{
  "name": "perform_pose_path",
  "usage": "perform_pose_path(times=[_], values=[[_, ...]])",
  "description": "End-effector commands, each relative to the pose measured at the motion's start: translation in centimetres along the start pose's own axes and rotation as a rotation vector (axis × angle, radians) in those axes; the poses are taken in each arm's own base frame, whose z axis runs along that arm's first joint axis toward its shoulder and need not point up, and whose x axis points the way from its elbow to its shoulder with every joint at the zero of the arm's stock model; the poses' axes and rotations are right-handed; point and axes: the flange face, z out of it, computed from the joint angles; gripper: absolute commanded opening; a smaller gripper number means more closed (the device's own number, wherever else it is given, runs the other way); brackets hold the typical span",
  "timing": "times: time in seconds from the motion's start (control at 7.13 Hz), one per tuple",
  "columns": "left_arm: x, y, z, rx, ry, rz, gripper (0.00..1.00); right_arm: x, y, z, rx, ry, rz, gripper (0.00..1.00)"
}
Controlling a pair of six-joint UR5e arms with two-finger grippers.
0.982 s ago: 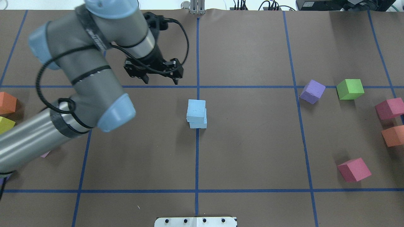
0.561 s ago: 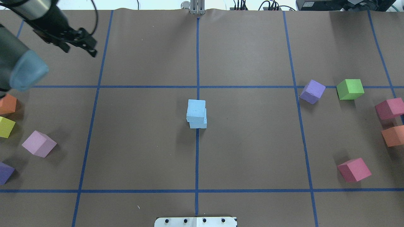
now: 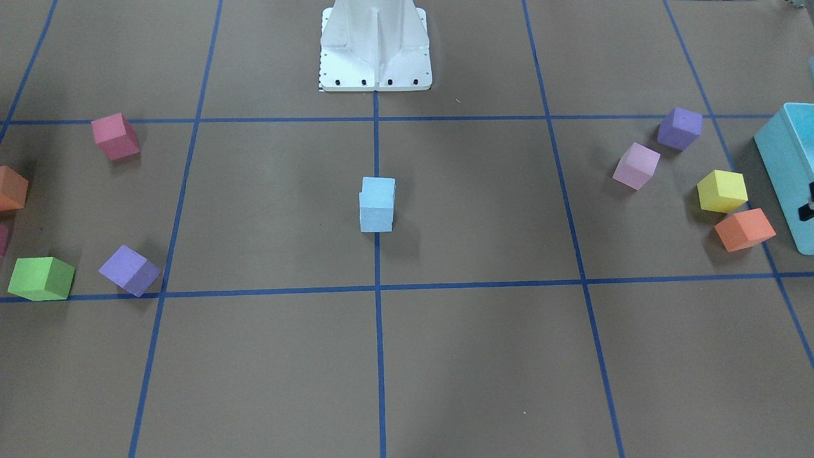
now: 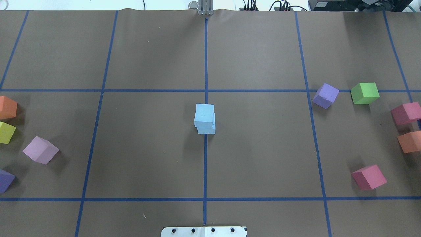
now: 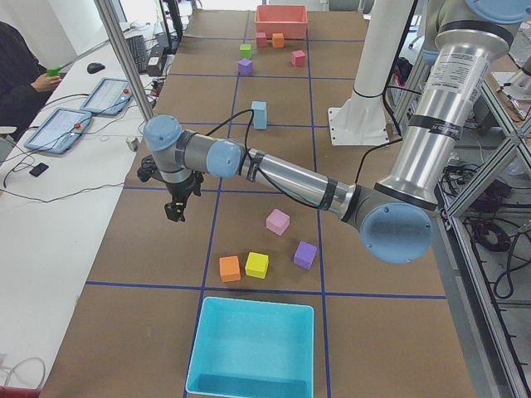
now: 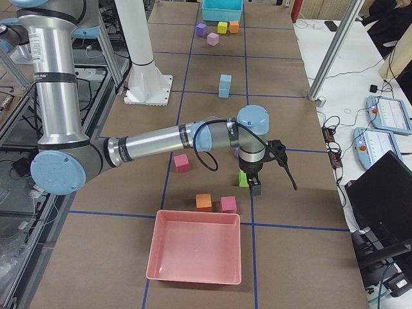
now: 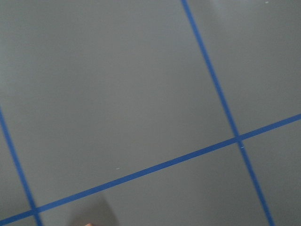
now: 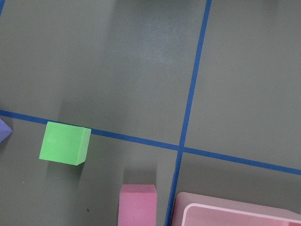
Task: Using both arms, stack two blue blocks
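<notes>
Two light blue blocks stand stacked at the table's centre line: the top block [image 4: 204, 115] sits slightly askew on the bottom block [image 4: 207, 130]. The stack also shows in the front view [image 3: 377, 203] and both side views [image 5: 260, 114] [image 6: 224, 85]. No gripper touches it. My left gripper [image 5: 174, 211] hangs over the table's far-left part, well away from the stack. My right gripper [image 6: 256, 188] hangs past the green cube [image 6: 243, 178] on the right side. Both grippers show only in side views, and they are open.
Loose cubes lie at both ends: purple [image 4: 325, 95], green [image 4: 364, 93], pink [image 4: 369, 177] on the right; orange [image 4: 7, 107], yellow [image 4: 6, 132], lilac [image 4: 40, 150] on the left. A turquoise bin [image 5: 253, 348] and a pink tray [image 6: 196, 254] stand at the table ends.
My left arm has swung away from the stack to the left and out of the overhead view. The blue stack has not moved.
</notes>
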Motion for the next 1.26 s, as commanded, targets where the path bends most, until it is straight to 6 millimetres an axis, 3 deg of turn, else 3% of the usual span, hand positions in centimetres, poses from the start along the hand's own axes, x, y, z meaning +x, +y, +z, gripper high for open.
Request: perform_pose_path(times=[0.0,0.56,0.7,0.98,1.12], values=[[-5.6,2.0,-0.6,0.001,-0.008,-0.042,0.98,-0.2,0.0,-0.2,0.006,-0.003,-0.006,1.0],[-6.5,2.8,-1.0,0.007,-0.011,-0.06,0.98,-0.4,-0.1,0.0,0.002,0.004,-0.023,1.0],[-7.4,4.2,0.2,-0.011,-0.006,-0.08,0.98,-0.4,0.0,0.0,0.001,0.001,-0.021,1.0],[-10.7,5.2,3.3,0.002,-0.01,-0.069,0.98,-0.4,-0.1,0.0,0.0,0.002,-0.016,1.0],[-11.2,5.3,3.9,0.003,-0.01,-0.07,0.98,-0.8,-0.6,-0.4,0.002,-0.004,-0.01,1.0]])
